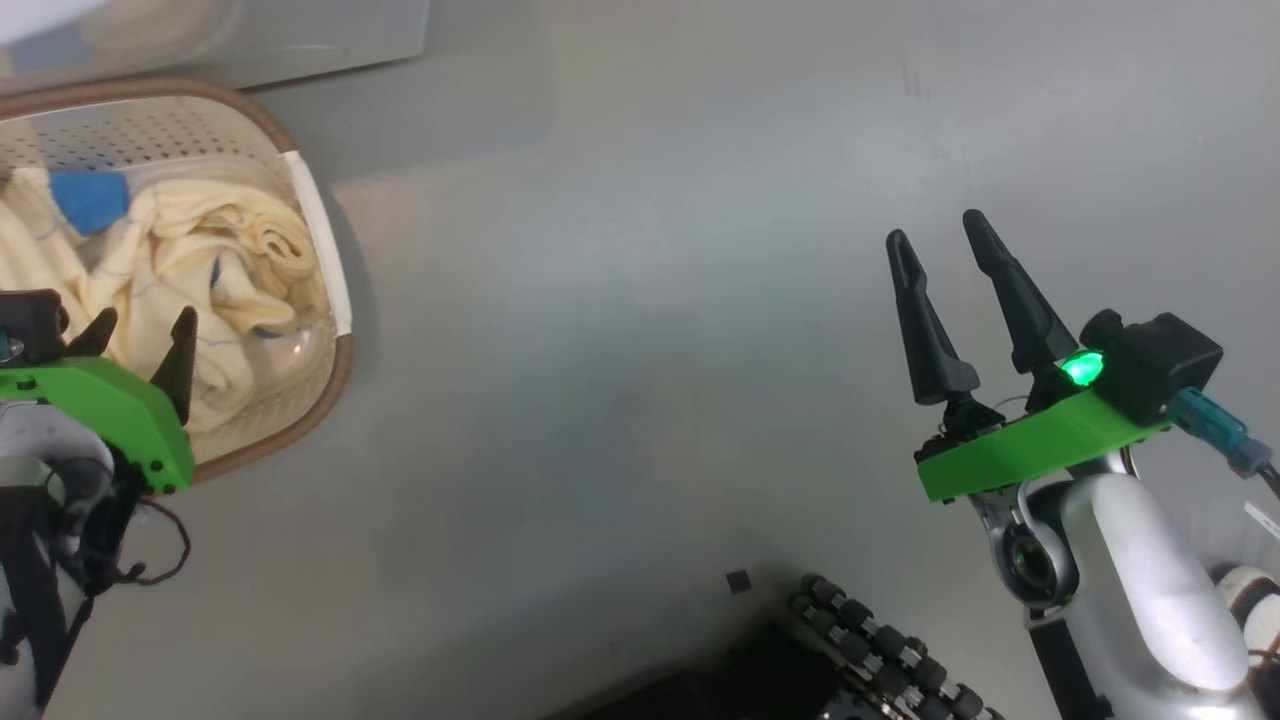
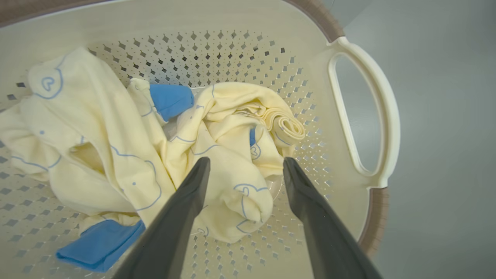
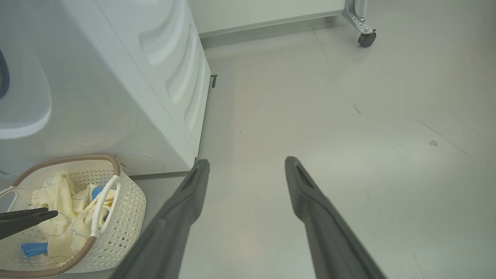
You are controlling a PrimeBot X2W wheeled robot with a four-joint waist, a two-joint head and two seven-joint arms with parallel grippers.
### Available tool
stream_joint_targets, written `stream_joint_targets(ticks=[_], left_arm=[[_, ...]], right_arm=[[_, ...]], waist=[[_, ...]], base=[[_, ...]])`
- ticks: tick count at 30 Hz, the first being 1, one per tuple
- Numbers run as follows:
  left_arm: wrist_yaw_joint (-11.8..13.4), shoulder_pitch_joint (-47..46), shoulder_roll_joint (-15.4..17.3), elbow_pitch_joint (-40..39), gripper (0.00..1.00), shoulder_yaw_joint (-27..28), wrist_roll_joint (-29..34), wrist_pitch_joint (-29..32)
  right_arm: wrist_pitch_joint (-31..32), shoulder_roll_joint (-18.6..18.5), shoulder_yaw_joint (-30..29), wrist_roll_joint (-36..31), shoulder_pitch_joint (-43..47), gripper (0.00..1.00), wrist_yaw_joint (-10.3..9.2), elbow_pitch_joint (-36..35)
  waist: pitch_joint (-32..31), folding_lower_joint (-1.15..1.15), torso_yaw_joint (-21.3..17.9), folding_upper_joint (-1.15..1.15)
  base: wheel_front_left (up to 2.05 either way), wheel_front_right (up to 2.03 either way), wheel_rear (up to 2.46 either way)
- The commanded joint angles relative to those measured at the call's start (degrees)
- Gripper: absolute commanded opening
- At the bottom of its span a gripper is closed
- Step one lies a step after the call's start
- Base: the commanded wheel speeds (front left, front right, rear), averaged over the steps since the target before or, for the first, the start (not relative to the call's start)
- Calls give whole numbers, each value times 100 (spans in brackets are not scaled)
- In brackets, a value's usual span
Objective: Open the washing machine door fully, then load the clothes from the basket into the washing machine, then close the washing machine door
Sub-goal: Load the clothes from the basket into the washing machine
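Left gripper (image 2: 246, 162): jaws spread wide, empty, poised over the pile.
Clothes (image 2: 116, 155): heaped in basket; look soft, light, floppy; best pinched at the raised fold, I'd judge.
Basket (image 2: 232, 50): on floor (image 3: 348, 155), just beside washing machine (image 3: 116, 77).
Right gripper (image 3: 246, 162): spread, empty, well apart over floor.

We note basket (image 3: 128, 209) upright on floor (image 3: 348, 135), just beside lower front of washing machine (image 3: 116, 77). Cream perforated walls (image 2: 232, 50), brown woven-look rim (image 1: 335, 385), white loop handle (image 2: 383, 116) at side. Clothes (image 2: 116, 128) heaped inside, crumpled: pale yellow fabric with thin blue outline prints, one edge rolled. We count two bright blue pieces: one (image 2: 170, 99) tucked near far wall, one (image 2: 100, 244) at near side. Machine white, side panel with embossed recesses. Door: we cannot tell.
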Motion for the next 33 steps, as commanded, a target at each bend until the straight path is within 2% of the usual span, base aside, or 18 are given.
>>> stream_joint_targets(ticks=[1,7,12,17,33], left_arm=[[3,-105,319,66,100,59,-98,148],[3,-491,500,437,100,-351,-415,555],[3,-829,437,840,100,-676,-569,994],[3,-1169,254,1438,100,-834,-653,1379],[8,-1883,-404,2822,100,-864,-846,1413]], right_arm=[[-54,-19,123,65,21,100,3,-172],[-54,-19,189,216,20,100,3,-184],[-55,-19,223,257,118,100,3,-235],[-55,-19,197,286,232,100,3,-307],[-55,-19,145,224,516,100,3,-630]], waist=[[215,-1,-240,0],[364,-1,-477,0],[395,-1,-531,0],[419,-1,-564,0],[676,-1,-462,0]], base=[[0,0,0],[0,0,0],[0,0,0],[0,0,0],[5,5,5]])
